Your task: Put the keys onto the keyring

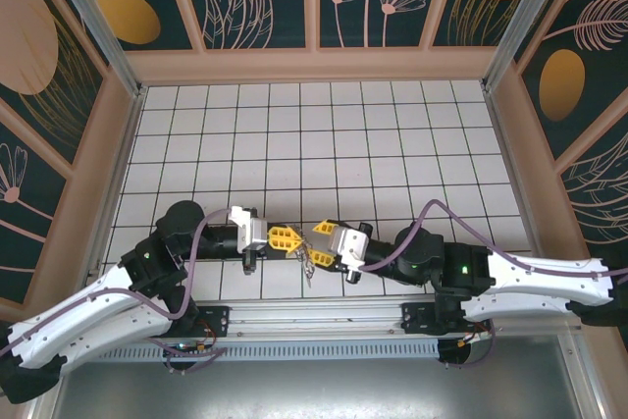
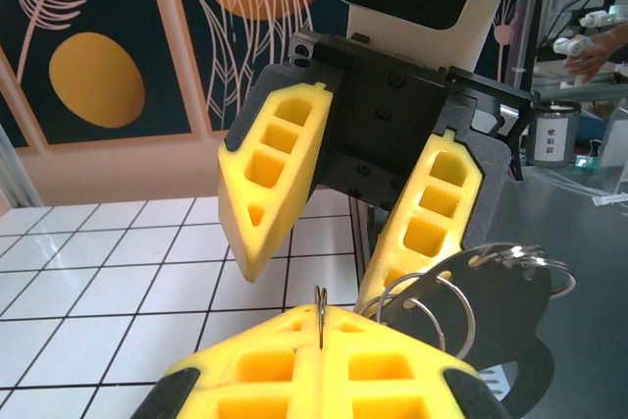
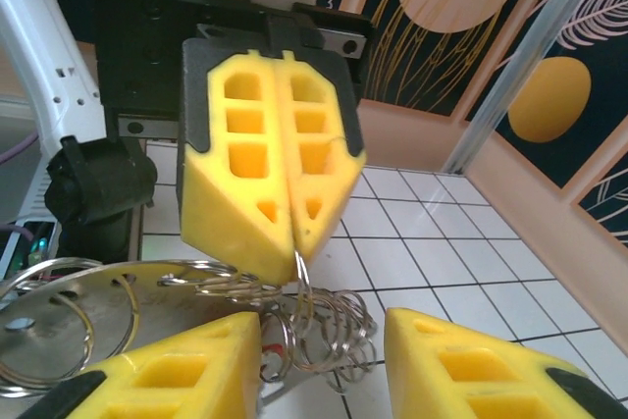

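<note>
Left jaws: pressed together, pinching one thin wire of the keyring [image 3: 319,316] at their very tip. In the left wrist view that wire stands straight up out of the seam between the pads [image 2: 265,370].

Keyring: a tangle of wire loops hanging just below the pinch point, over the white tiled counter [image 1: 392,144] near its front edge. A flat metal tag [image 3: 59,311] on the same bundle juts out to one side.

Right jaws: spread, gripping nothing. They face the left jaws tip to tip, with the loops in the gap between the two open fingers.

Key: a red speck [image 3: 279,351] shows low among the loops. I cannot tell whether it is the key's head, or whether it is threaded on.

Judgement: the right arm [image 1: 510,277] is the free one and already at the bundle. The loops lie dead ahead between its jaws, crosswise to the pinched wire. Risk: closing on several loops at once.
</note>
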Controlling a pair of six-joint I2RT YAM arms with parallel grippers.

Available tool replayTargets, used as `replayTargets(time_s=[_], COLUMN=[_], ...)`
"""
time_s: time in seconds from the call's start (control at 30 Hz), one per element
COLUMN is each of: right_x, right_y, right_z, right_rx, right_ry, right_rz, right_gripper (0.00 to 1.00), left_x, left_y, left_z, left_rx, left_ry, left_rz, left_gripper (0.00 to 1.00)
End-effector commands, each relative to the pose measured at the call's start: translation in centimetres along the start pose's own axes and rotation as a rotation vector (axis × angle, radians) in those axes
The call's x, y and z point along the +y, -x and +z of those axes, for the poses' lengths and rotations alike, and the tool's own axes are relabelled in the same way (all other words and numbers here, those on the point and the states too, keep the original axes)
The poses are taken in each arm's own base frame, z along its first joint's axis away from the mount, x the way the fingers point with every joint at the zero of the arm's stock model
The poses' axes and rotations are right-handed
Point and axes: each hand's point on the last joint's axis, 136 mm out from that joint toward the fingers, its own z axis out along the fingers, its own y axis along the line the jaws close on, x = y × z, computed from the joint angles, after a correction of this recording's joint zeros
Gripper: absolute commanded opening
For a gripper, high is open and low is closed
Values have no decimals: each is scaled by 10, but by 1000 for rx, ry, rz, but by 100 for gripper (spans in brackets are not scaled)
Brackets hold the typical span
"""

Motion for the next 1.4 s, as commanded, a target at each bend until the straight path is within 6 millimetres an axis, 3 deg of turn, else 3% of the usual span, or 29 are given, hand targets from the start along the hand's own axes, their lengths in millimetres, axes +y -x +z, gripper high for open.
replayTargets(time_s=[0.0,0.47,0.7,0.87,0.97,1.13,1.37], right_x=[-1,-11,-8,-16,-23,-17,-12], right_y=[5,-4,-1,-2,-14,-33,-13], right_z=[3,15,15,15,21,39,40], right_rx=[-34,-6,-15,15,99,236,185], right_ry=[3,-2,19,-15,-64,-74,-37], right_rz=[11,29,10,-4,-38,-117,-139], right_gripper=[36,24,0,0,0,0,0], left_x=[-8,-17,-15,0,10,22,31], left_y=[21,20,11,-3,-18,-36,-52], left_z=[-3,-2,1,3,3,5,9], left_rx=[-50,-49,-11,81,168,285,357], left_ry=[-39,-98,-98,-19,36,83,100], left_rz=[54,41,15,-5,-16,-8,2], left_gripper=[0,0,0,0,2,8,11])
